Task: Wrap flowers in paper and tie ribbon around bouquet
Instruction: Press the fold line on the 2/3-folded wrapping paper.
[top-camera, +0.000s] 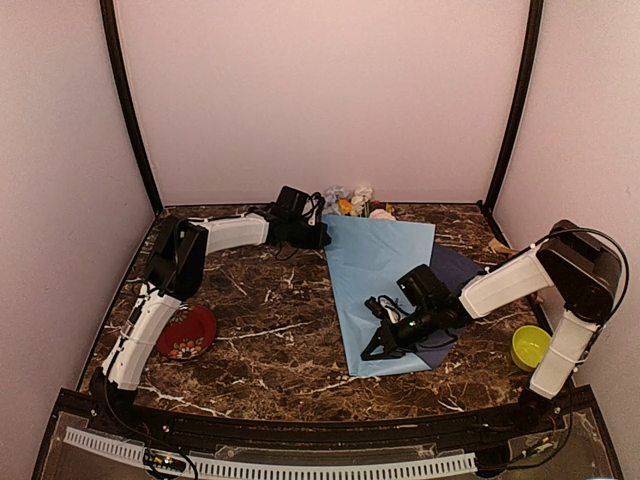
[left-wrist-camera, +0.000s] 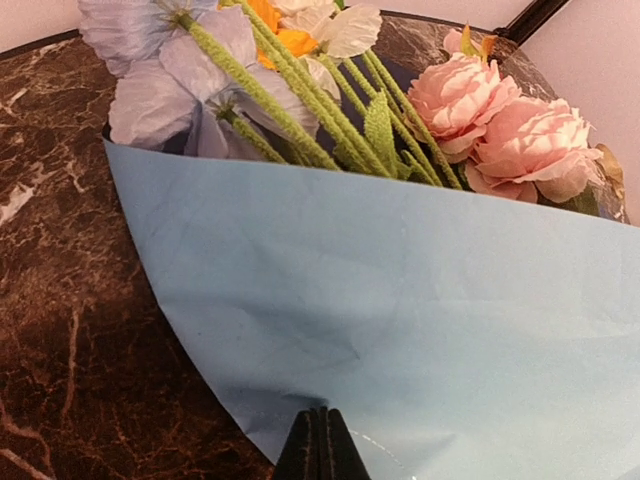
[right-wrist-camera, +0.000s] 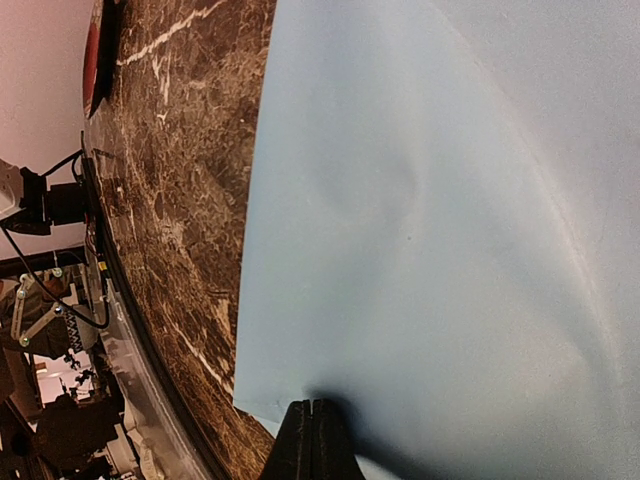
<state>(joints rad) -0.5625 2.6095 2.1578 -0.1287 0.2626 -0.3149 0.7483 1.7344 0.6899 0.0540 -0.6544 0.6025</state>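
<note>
The paper (top-camera: 375, 265) lay folded over the flowers (top-camera: 352, 200), its long axis running from their heads to its near end, with my left gripper (top-camera: 318, 238) closed against its far left edge and my right gripper (top-camera: 372, 348) closed, tips on that near end.

The widest open stretch of the marble table (top-camera: 290, 330) lies left of the paper (top-camera: 375, 265), between it and the red patterned dish (top-camera: 187, 332). A hand could come in there from the front edge. The left arm (top-camera: 225, 235) bars the back left, with the left gripper (top-camera: 322, 240) at the paper's far corner. The right arm (top-camera: 505, 285) lies across the paper's right side, and the right gripper (top-camera: 372, 348) is low at its near end. A yellow-green bowl (top-camera: 530, 347) takes the right front corner. The flowers (top-camera: 352, 200) crowd the back wall (top-camera: 320, 100).
</note>
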